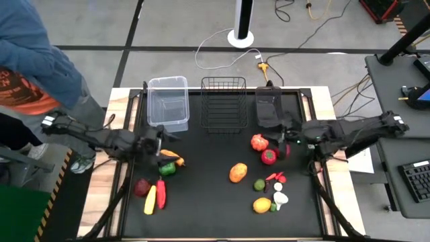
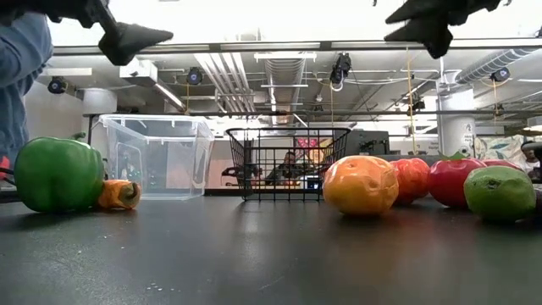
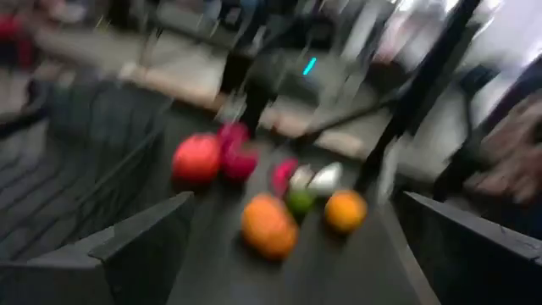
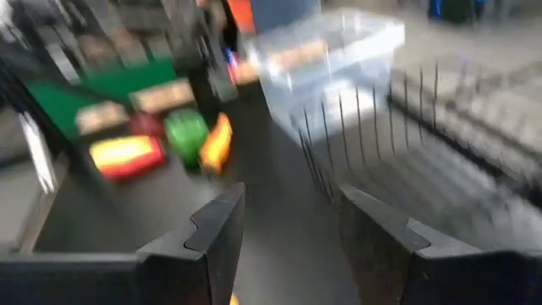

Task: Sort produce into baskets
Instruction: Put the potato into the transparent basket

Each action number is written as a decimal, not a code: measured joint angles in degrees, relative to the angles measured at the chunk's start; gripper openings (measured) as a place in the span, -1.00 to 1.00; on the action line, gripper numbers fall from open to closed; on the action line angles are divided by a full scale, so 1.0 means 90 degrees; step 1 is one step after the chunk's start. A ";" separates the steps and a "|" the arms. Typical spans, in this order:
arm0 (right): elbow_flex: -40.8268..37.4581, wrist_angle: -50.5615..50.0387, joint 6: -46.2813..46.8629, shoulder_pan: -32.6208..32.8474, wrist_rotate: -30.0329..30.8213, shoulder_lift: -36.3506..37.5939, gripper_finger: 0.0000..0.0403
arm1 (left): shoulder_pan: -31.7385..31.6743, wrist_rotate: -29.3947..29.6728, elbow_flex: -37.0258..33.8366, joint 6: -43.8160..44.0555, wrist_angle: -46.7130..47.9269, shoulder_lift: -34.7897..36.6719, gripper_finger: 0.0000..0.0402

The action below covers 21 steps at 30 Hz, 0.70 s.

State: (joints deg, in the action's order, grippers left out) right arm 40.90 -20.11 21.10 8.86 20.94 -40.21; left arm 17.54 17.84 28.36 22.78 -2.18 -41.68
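The produce lies in two groups on the black table. On the left are a carrot [image 1: 171,156], a green pepper [image 1: 167,168], a red fruit [image 1: 141,187], a yellow piece [image 1: 150,199] and a red chili [image 1: 161,193]. On the right are a tomato [image 1: 259,142], a red pepper [image 1: 269,156], an orange [image 1: 238,173], a lime [image 1: 259,184], a white piece [image 1: 280,198] and a lemon [image 1: 262,205]. At the far side stand a clear tub [image 1: 167,102], a wire basket [image 1: 223,104] and a dark bin [image 1: 269,106]. My left gripper [image 1: 161,142] [image 3: 292,203] hovers open above the carrot. My right gripper [image 1: 282,144] [image 4: 292,193] hovers open beside the tomato, with nothing between its fingers.
A person in a blue sleeve [image 1: 33,60] stands off the table's far left corner. A side table with a keyboard [image 1: 415,180] is on the right. Bare black tabletop [image 1: 208,202] lies between the two produce groups.
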 joint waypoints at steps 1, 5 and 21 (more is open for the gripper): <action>0.0199 -0.0500 0.0205 0.0002 -0.0005 -0.0112 -0.14 | 0.0065 0.0070 0.0238 0.0056 0.0339 -0.0210 0.96; 0.0936 -0.2566 0.1115 0.0002 0.0000 -0.0519 -0.14 | 0.0327 0.0088 0.1093 0.0245 0.1164 -0.0927 0.96; 0.2572 -0.5175 0.2539 0.0000 -0.0038 -0.1751 -0.14 | 0.0611 0.0662 0.3028 0.1504 0.4473 -0.3019 0.94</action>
State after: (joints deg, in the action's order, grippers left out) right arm 64.04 -66.68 43.96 8.86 20.60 -55.96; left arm 23.04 23.80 55.62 36.32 38.08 -68.85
